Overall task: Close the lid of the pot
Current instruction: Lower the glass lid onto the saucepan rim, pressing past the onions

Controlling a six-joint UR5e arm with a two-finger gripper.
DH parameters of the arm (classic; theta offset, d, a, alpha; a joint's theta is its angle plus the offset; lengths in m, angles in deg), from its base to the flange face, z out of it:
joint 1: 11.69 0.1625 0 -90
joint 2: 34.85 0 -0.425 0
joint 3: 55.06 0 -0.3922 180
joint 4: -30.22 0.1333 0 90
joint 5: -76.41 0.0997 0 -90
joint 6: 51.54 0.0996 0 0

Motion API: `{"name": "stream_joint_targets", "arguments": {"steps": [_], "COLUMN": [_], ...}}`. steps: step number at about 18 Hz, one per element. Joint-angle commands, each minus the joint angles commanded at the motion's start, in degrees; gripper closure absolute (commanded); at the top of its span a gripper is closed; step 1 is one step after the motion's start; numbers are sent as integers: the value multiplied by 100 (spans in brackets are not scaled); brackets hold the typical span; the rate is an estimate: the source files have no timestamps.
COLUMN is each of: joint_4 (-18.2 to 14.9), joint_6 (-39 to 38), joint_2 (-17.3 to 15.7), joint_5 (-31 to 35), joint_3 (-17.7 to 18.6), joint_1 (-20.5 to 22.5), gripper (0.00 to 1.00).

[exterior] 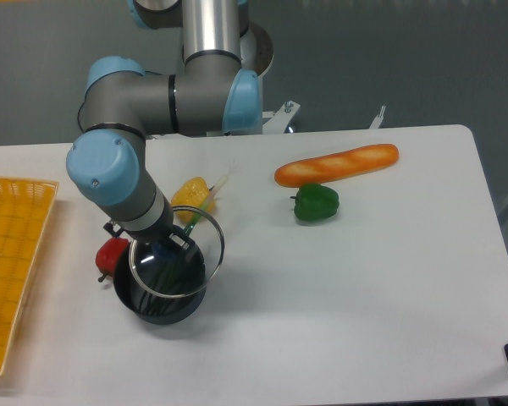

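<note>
While hand pinches pot lid knob, lid hangs tilted over pot.

One robot arm reaches in from the upper left of the frame. On the white desk there is one black pot and one glass pot lid, both at lower left. There are three peppers: one green pepper near the centre, one red pepper at the left and one yellow pepper at centre left. One long baguette lies at upper right of centre. One yellow basket fills the left edge.
</note>
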Motion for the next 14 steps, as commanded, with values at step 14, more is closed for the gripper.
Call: {"name": "stream_joint_targets", "arguments": {"steps": [14], "joint_4": [35], "joint_6": [-264], "joint_2": [299], "joint_5": [202], "joint_3": [-26], "joint_1": [-229], "gripper": [44]}}
